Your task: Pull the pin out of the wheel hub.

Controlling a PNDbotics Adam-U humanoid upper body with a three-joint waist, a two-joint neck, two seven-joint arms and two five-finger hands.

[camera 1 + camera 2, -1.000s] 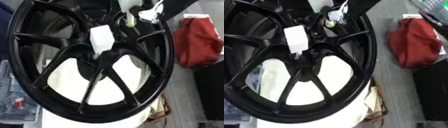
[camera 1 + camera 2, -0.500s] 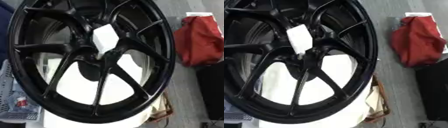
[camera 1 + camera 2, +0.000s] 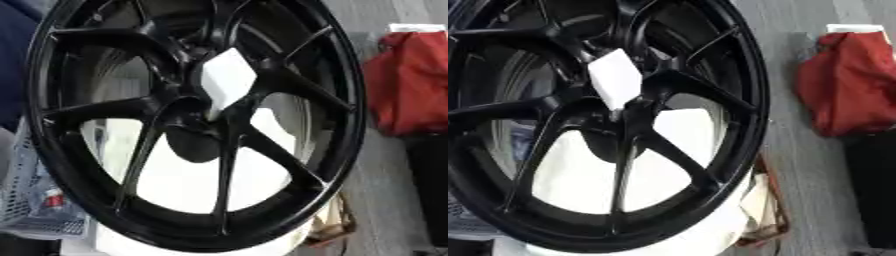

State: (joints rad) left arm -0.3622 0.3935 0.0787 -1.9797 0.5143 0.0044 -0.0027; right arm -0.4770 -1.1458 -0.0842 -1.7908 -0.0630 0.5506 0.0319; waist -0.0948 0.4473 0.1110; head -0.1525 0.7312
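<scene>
Wheel hub (image 3: 197,120): we see the white pin (image 3: 227,82) seated in it.
Basket (image 3: 35,210): lower left, contents unclear.
Hands: we see neither.

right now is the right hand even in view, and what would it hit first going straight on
No. Neither hand shows in either view, so its line cannot be told. In view are the black wheel and a white piece at its hub.

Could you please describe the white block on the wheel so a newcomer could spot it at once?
Find the big black wheel filling the view. At its middle, where the spokes meet, sits the white block, the only pale, angular piece on the dark hub.
</scene>
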